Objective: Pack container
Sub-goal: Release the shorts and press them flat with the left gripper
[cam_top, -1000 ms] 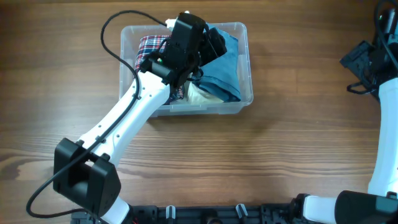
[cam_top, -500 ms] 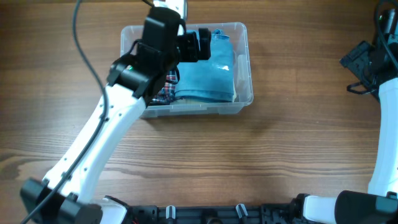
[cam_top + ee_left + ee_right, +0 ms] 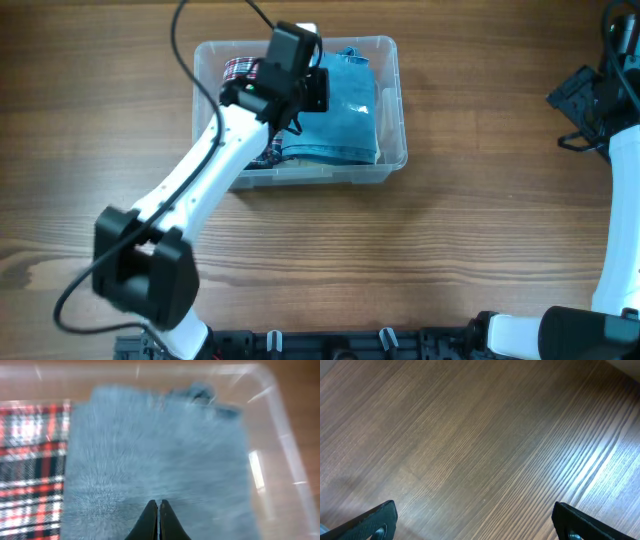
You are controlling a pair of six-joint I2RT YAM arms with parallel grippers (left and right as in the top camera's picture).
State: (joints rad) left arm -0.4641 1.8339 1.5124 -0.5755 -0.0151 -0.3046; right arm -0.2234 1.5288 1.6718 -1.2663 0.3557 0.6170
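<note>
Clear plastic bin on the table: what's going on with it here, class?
The left gripper, shut with nothing visibly held, is over a folded blue denim garment lying in the clear plastic bin beside a red plaid cloth. The right gripper is open above the wooden table, well away.

Container (image 3: 399,100) holds blue cloth (image 3: 347,118) (plaid cloth (image 3: 238,70) beside) — left hand (image 3: 318,90) above.

The left arm (image 3: 210,170) hides much of the plaid garment (image 3: 238,70) in the container (image 3: 400,110); the blue cloth (image 3: 160,445) shows blurred up close; the right arm (image 3: 622,200) runs off-frame.
</note>
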